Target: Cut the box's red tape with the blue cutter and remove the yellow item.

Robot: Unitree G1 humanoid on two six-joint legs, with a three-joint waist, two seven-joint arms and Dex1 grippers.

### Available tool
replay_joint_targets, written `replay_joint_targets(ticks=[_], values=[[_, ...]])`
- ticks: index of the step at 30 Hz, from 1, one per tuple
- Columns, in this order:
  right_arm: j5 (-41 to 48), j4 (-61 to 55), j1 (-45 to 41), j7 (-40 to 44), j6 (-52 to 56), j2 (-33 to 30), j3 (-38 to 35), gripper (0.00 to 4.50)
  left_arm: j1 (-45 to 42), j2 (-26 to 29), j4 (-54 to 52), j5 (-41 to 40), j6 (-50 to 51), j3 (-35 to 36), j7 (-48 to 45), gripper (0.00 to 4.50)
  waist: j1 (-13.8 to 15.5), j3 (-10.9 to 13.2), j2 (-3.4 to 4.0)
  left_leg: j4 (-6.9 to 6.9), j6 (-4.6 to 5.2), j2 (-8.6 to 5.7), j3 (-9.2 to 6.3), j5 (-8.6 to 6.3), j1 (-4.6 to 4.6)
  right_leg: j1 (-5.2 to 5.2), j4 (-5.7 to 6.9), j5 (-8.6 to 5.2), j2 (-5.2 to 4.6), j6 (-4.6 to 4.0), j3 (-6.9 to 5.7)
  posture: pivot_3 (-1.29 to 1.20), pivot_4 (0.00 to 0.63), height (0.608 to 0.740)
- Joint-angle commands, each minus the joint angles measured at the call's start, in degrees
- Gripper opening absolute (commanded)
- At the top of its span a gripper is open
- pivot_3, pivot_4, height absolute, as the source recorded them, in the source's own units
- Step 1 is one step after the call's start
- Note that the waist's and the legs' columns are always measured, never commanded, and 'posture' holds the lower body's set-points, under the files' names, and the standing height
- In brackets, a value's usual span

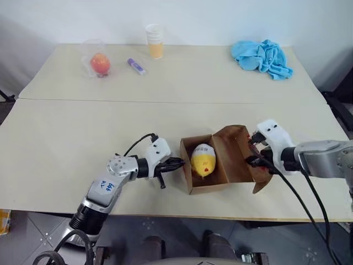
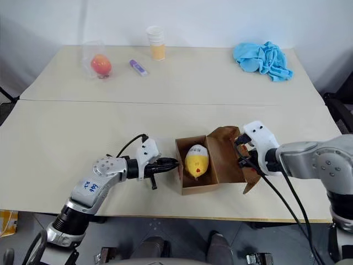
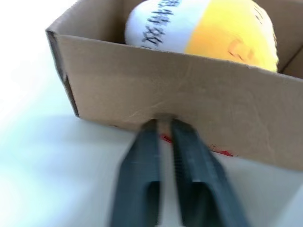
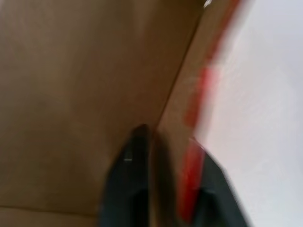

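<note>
Box (image 1: 212, 163) sits open on the near table (image 1: 66, 143), between the two grippers; yellow item (image 1: 203, 159) lies inside it, top exposed, white band with print on its far end.

Left gripper (image 1: 177, 163): tips right at the box's left wall, yellow item just past that wall, straight ahead of the fingers; left wrist view has the fingers (image 3: 142, 161) close together with a thin slit between them, nothing clamped, tips at the lower part of the cardboard wall; whether they touch it I cannot tell.

Right gripper (image 1: 257, 160): at the opened right flap (image 1: 242, 149), box body and yellow item just beyond it toward the other gripper; right wrist view shows one finger (image 4: 130, 175) on the inner brown face of the flap, the other on the outer side, flap edge passing between them; looks clamped on the flap.

View differences: red tape (image 4: 201, 94) runs along the flap edge in the right wrist view; a red sliver also shows under the box in the left wrist view; head views show the flaps splayed open.

Far table: orange-red fruit in clear plastic (image 1: 99, 63), purple stick (image 1: 136, 66), paper cup (image 1: 155, 41), blue cloth (image 1: 262, 58); all well apart from both grippers.
</note>
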Motion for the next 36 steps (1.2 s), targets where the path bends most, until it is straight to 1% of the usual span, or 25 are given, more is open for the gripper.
replay_joint_targets(ticks=[1,2,4,6,7,8,10,11,13,14,16,18,21,23,25,27,28,30,32,34,35,36], values=[[-6.74,-4.91,6.53,10.31,-16.16,-1.45,-7.54,2.01,1.15,2.59,-2.69,-3.87,0.75,6.39,-1.09,1.78,-0.04,0.00,0.00,0.00,0.00,0.00,-0.01,0.00,0.00,0.00,0.00,0.00,0.00,0.00,0.00,0.00,0.150,0.740],[-9.53,-6.09,10.14,15.04,-23.44,-1.35,-10.74,2.36,1.68,3.53,-2.79,-5.61,1.20,8.94,-1.61,2.07,0.04,0.00,-0.01,0.00,0.00,0.00,0.03,0.00,0.02,0.00,0.00,0.00,0.00,0.00,0.01,0.00,0.150,0.740],[-11.72,-7.01,16.22,24.33,-34.51,0.41,-17.60,3.04,3.55,5.59,-3.03,-9.11,0.71,13.56,-3.78,2.69,-0.12,0.01,0.00,-0.06,0.00,0.00,0.06,-0.01,0.03,-0.01,-0.03,0.00,0.01,0.02,0.02,0.00,0.150,0.740],[-12.24,-6.23,20.15,32.61,-42.20,1.70,-22.42,3.73,6.01,8.06,-3.15,-12.19,-0.77,17.70,-7.18,3.27,-0.38,0.01,0.00,-0.07,0.01,0.00,0.10,-0.01,0.07,0.00,-0.02,0.00,0.00,0.03,0.02,0.00,0.150,0.740],[-12.35,-5.24,22.43,38.01,-46.86,2.79,-25.41,4.08,7.56,9.38,-2.39,-13.11,-2.98,20.63,-8.68,3.57,-0.59,0.02,0.00,-0.06,0.01,0.00,0.12,-0.01,0.09,0.01,-0.02,0.01,0.00,0.03,0.02,0.00,0.150,0.740],[-12.57,-4.42,23.95,41.73,-50.23,3.55,-27.18,4.44,8.49,10.26,-1.61,-13.68,-4.65,22.52,-9.62,3.87,-0.84,0.03,-0.02,-0.06,0.01,0.01,0.13,-0.01,0.12,0.02,-0.02,0.01,0.00,0.04,0.02,0.00,0.150,0.740],[-14.32,-1.46,27.10,49.35,-56.68,3.92,-30.06,4.50,10.68,12.05,1.35,-14.49,-7.67,27.01,-10.90,4.47,-1.08,0.04,-0.03,-0.05,0.00,0.04,0.13,-0.01,0.21,0.11,-0.02,0.01,0.01,0.04,0.02,0.00,0.150,0.740],[-14.24,0.45,28.49,53.52,-57.80,3.00,-31.15,4.50,12.17,13.21,3.39,-14.35,-9.31,29.50,-11.34,4.47,-1.15,0.04,-0.02,-0.04,0.00,0.04,0.13,-0.01,0.24,0.15,-0.01,0.02,0.01,0.05,0.02,0.00,0.150,0.740],[-13.50,2.74,29.83,58.67,-58.87,1.84,-32.14,4.50,13.87,14.87,6.39,-14.58,-11.11,32.45,-12.44,4.47,-1.34,0.05,-0.02,-0.03,0.01,0.05,0.19,-0.02,0.38,0.26,-0.01,0.03,0.00,0.07,0.02,0.00,0.150,0.740],[-14.59,3.50,30.08,60.92,-62.20,2.38,-32.43,4.50,15.27,16.18,8.89,-14.93,-12.02,34.72,-13.63,4.47,-1.37,0.06,-0.02,-0.07,0.02,0.07,0.28,-0.03,0.54,0.35,0.00,0.03,0.00,0.07,0.04,0.00,0.150,0.740],[-18.59,4.00,32.60,65.99,-69.91,3.31,-33.31,4.50,19.55,19.15,13.98,-16.95,-10.22,40.55,-15.82,4.47,-1.68,0.08,-0.01,-0.13,0.03,0.12,0.36,-0.04,0.65,0.36,0.05,0.02,0.01,0.06,0.06,0.00,0.150,0.740],[-19.98,3.03,34.86,66.89,-72.84,4.07,-34.66,4.50,22.61,20.76,16.04,-17.82,-9.27,43.72,-16.18,4.47,-2.00,0.09,-0.04,-0.33,0.00,0.19,0.47,-0.06,0.83,0.35,0.12,-0.02,0.02,-0.02,0.07,0.00,0.150,0.740],[-18.86,0.51,36.80,64.48,-73.03,5.70,-36.51,4.50,25.25,22.24,12.59,-19.99,-5.43,44.40,-17.30,4.47,-1.69,0.15,-0.13,-0.34,0.00,0.19,0.59,-0.07,0.89,0.35,0.16,-0.02,-0.03,-0.02,0.09,0.00,0.150,0.740],[-18.49,-1.32,38.29,63.94,-72.86,6.31,-36.73,4.50,23.84,23.19,9.77,-21.30,-3.11,42.85,-17.51,4.47,-1.07,0.17,-0.16,-0.23,-0.01,0.18,0.59,-0.09,0.90,0.36,0.26,-0.02,-0.06,-0.02,0.11,0.00,0.150,0.740],[-18.33,-3.42,40.18,64.30,-72.71,6.60,-36.49,4.50,18.16,24.37,6.91,-22.33,-0.90,38.87,-17.77,4.47,-0.38,0.19,-0.20,-0.10,-0.03,0.18,0.49,-0.12,0.89,0.37,0.39,-0.04,-0.06,-0.06,0.09,0.00,0.150,0.740],[-18.24,-5.92,42.31,65.18,-72.66,6.16,-36.80,4.50,7.96,28.23,1.30,-22.73,4.30,28.12,-22.99,4.47,0.87,0.32,-0.42,-0.01,-0.05,0.18,0.47,-0.12,0.89,0.37,0.47,-0.05,-0.06,-0.07,0.09,0.00,0.150,0.740],[-18.06,-6.67,42.86,65.13,-72.55,5.96,-36.97,4.50,4.60,29.55,-0.13,-22.27,5.67,24.33,-24.86,4.47,0.88,0.34,-0.48,0.07,-0.09,0.15,0.43,-0.09,0.87,0.39,0.58,-0.05,-0.05,-0.08,0.08,0.00,0.150,0.740],[-17.91,-7.91,44.10,64.72,-72.19,5.83,-38.31,4.50,-7.29,27.10,0.04,-22.96,11.95,17.41,-23.61,4.47,0.30,0.31,-0.41,0.05,-0.09,0.15,0.56,-0.10,0.93,0.36,0.62,0.00,-0.05,-0.14,0.17,0.00,0.150,0.740],[-18.23,-8.93,45.51,63.88,-72.06,6.32,-39.06,4.50,-17.57,24.26,1.31,-20.25,14.26,9.28,-24.54,4.47,0.16,0.32,-0.41,0.03,-0.05,0.12,0.72,-0.13,1.00,0.35,0.65,0.00,-0.04,-0.14,0.22,0.00,0.150,0.740],[-18.71,-9.73,46.62,63.05,-72.33,6.88,-39.00,4.50,-23.62,21.79,1.60,-18.46,15.23,3.02,-26.45,4.47,-0.27,0.32,-0.44,0.02,-0.04,0.12,0.80,-0.13,1.01,0.31,0.69,0.00,-0.02,-0.14,0.22,0.00,0.150,0.740],[-18.75,-9.99,46.90,62.64,-72.31,7.01,-38.92,4.50,-25.20,20.97,1.88,-17.86,15.31,1.28,-26.76,4.47,-0.85,0.33,-0.44,-0.02,-0.04,0.12,0.87,-0.13,1.06,0.30,0.70,0.00,-0.03,-0.14,0.23,0.00,0.150,0.740],[-18.65,-10.66,47.23,61.63,-72.14,7.41,-38.94,4.50,-27.56,18.82,2.38,-15.41,14.20,-2.12,-26.11,4.47,-1.35,0.33,-0.43,-0.03,0.00,0.12,0.97,-0.16,1.07,0.28,0.69,0.00,-0.03,-0.14,0.24,0.00,0.150,0.740]])
